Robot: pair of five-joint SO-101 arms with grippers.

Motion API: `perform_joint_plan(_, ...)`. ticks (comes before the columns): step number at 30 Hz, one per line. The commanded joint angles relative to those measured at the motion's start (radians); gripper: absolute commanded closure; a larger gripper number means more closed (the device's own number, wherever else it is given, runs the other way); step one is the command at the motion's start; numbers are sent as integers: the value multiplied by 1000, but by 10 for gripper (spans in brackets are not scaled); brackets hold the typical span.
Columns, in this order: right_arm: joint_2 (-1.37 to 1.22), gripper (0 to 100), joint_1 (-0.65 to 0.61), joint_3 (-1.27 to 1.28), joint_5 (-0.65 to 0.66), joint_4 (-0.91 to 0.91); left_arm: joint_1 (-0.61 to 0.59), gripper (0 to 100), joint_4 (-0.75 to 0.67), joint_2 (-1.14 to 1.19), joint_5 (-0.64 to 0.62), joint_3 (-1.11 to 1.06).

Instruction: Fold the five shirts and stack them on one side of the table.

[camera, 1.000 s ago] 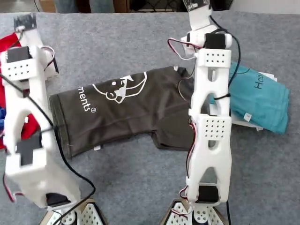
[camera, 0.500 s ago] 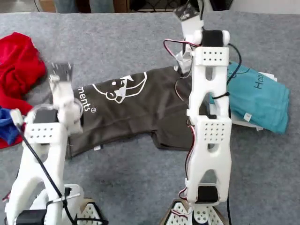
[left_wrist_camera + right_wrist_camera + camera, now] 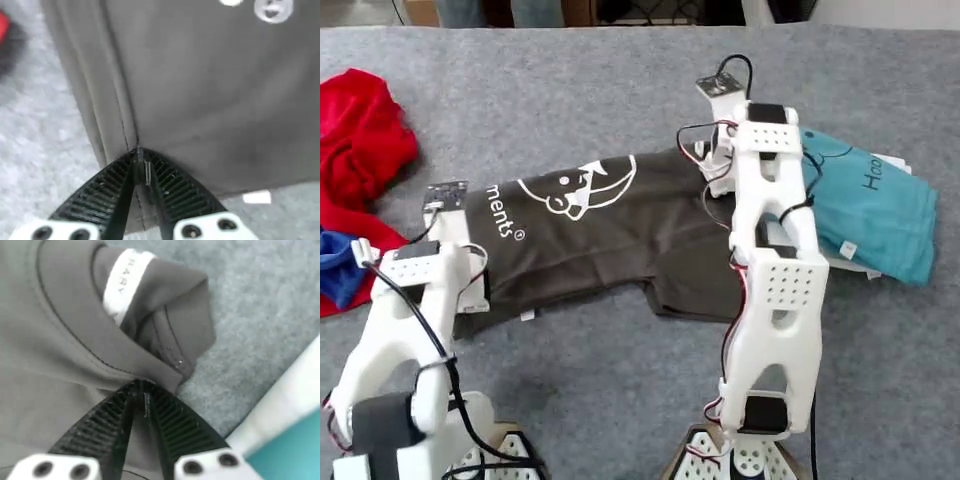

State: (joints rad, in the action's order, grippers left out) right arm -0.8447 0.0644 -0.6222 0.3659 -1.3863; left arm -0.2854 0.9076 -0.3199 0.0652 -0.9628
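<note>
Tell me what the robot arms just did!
The left gripper swung from over the red shirt to the hem of the dark shirt, fingers already shut. The right gripper drew back and came down shut at its collar. The teal shirt and the others stayed put.

The table [image 3: 620,60] is lit brightly and evenly from above, and only short, soft shadows are cast on its grey cloth, along the hem of the dark shirt [image 3: 620,240] and under the white arms, whose shells are rendered almost glaring. In the wrist views less light is received: the shirt is shaded beneath the left gripper [image 3: 142,160] and the right gripper [image 3: 142,390], and its collar folds [image 3: 165,340] are marked by soft shadow.
</note>
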Motion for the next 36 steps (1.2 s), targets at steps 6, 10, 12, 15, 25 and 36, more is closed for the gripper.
perform_joint_plan(6,58,983,23,-133,12,-43,-30,970,-2,-8,109,81)
perform_joint_plan(10,56,983,-5,-318,25,-160,-56,970,117,-9,121,185)
perform_joint_plan(12,54,983,-20,-410,28,-226,-68,970,199,-9,121,259)
perform_joint_plan(15,51,983,-28,-538,-3,-318,-56,970,311,-38,120,348)
perform_joint_plan(25,266,983,-51,-302,-54,-384,22,970,74,-227,23,174)
perform_joint_plan(36,935,981,-107,682,364,-213,-31,970,-242,-9,-117,124)
